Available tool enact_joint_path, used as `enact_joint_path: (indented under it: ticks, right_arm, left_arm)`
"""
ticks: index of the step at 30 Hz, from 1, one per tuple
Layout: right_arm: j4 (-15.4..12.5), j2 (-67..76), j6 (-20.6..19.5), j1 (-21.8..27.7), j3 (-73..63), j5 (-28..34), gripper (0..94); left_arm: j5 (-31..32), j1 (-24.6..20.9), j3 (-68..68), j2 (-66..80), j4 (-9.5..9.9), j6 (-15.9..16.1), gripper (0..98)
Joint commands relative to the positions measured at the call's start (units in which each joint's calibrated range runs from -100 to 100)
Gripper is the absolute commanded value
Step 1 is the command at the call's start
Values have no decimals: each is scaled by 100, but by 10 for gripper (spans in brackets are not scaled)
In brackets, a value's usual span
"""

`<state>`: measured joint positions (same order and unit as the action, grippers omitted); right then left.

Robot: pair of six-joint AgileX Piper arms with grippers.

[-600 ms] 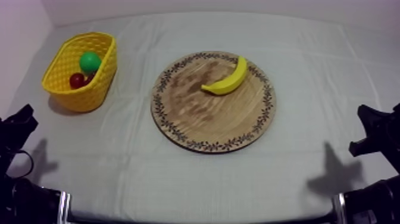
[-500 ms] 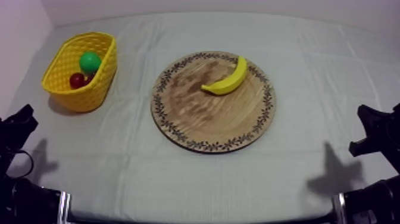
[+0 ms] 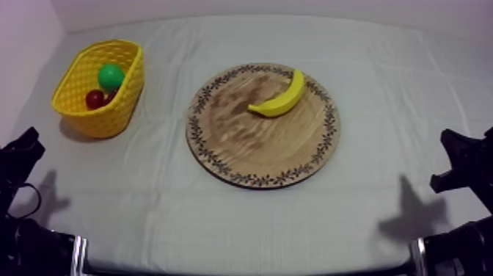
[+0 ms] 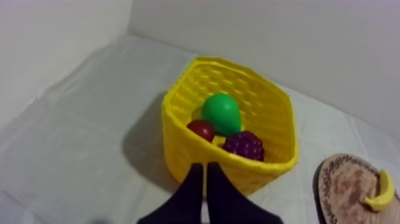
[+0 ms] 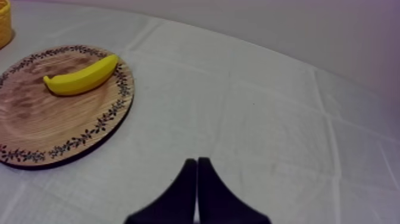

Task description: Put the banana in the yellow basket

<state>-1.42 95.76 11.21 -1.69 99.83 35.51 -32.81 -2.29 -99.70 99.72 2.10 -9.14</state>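
Observation:
A yellow banana (image 3: 281, 97) lies on the far right part of the round wooden board (image 3: 242, 147) in the middle of the table. The yellow basket (image 3: 84, 110) stands at the far left; it holds a green pear (image 3: 111, 75), a small red fruit (image 3: 95, 98) and, in the left wrist view, a bunch of purple grapes (image 4: 243, 145). My left gripper (image 4: 205, 168) is shut on nothing, raised at the left, just in front of the basket (image 4: 178, 143). My right gripper (image 5: 197, 162) is shut on nothing, over bare cloth to the right of the board (image 5: 36, 119) and banana (image 5: 82, 76).
Grey-white cloth covers the table, with open room in front of the board and to its right. A wall runs along the back and the left side, close behind the basket.

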Motion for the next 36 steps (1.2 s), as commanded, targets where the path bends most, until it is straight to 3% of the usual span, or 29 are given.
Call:
enact_joint_path:
  ticks: [1,14,20,27,36]
  right_arm:
    - [-2,0,1,0,5,-3,2]
    - [-2,0,1,0,5,-3,2]
    - [-2,0,0,0,5,-3,2]
    - [-2,0,1,0,5,-3,2]
    - [-2,0,0,0,5,-3,2]
  left_arm:
    - [13,59,-10,2,4,-14,1]
    - [-287,1003,53,27,7,593,0]
    - [-418,1286,241,-378,4,672,0]
    - [-401,1555,1337,-2191,-380,988,0]
    - [-1777,1880,3790,-4382,-596,1066,0]
